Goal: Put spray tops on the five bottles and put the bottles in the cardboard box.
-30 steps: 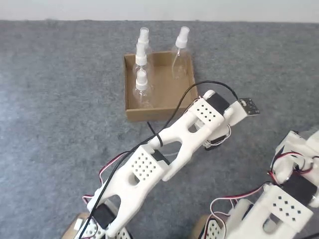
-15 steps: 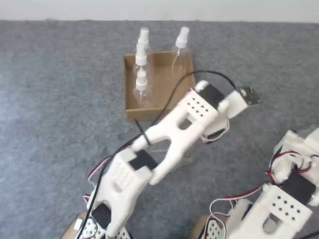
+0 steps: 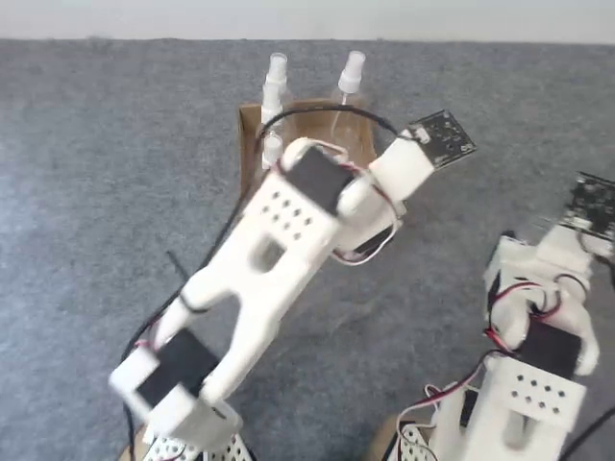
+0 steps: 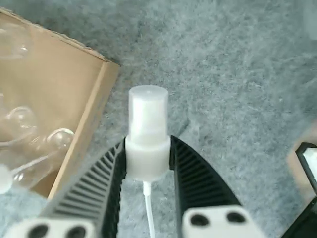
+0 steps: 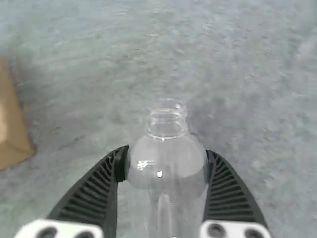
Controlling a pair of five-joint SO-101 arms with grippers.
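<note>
My left gripper is shut on a white spray top whose thin tube hangs down between the fingers, held above the grey carpet just beside the cardboard box. My right gripper is shut on a clear bottle with an open, bare neck, upright over the carpet. In the high view the left arm stretches over the front of the box, where capped bottles stand. The right arm is at the right.
Clear bottles lie within the box walls in the left wrist view. A box corner shows at the edge of the right wrist view. Grey carpet spreads left of the box and between the arms.
The left arm has lifted and swung up over the box front, covering more of it. The right arm has shifted level, its wrist camera board now showing at the right.
</note>
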